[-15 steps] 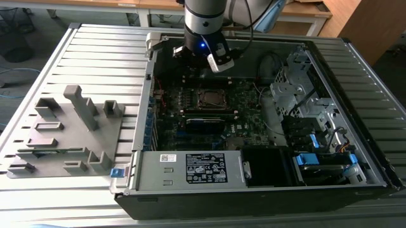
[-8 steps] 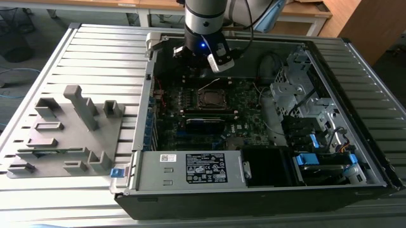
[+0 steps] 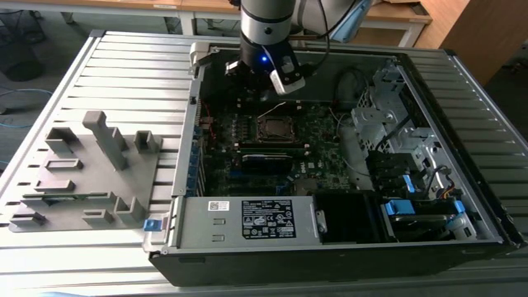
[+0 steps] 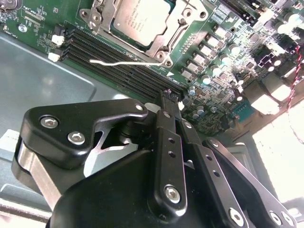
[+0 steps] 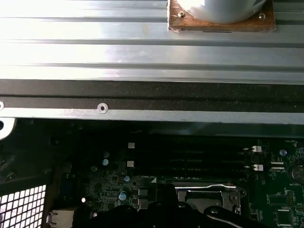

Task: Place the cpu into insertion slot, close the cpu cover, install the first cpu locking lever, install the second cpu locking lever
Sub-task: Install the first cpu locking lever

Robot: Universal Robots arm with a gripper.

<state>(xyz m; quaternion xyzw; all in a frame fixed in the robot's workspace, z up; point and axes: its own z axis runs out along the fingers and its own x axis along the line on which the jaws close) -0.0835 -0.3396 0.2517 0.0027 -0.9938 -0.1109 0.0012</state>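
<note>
The cpu (image 4: 137, 20) lies dull silver in the insertion slot (image 3: 275, 129) on the motherboard. The cpu cover (image 4: 159, 45) sits down around it as a silvery frame. Beside the socket, on the memory-slot side, a thin silvery locking lever (image 4: 126, 61) stands partly raised, its free end out over the memory slots; the same lever (image 5: 204, 186) shows in the first wrist view. My gripper (image 4: 171, 97) hovers over the board's edge just beyond the memory slots, a short way from the socket. Its black fingers (image 4: 166, 128) are pressed together with nothing between them. In the exterior view the gripper (image 3: 247, 80) hangs at the case's far side.
The open computer case (image 3: 190, 185) rests on a ribbed metal table (image 3: 123, 68). A grey fixture block (image 3: 91, 167) stands at the exterior view's left. A power supply (image 3: 247, 219) and drive bays with blue tabs (image 3: 408, 207) fill the case's near side. Black memory slots (image 4: 109, 69) run beside the socket.
</note>
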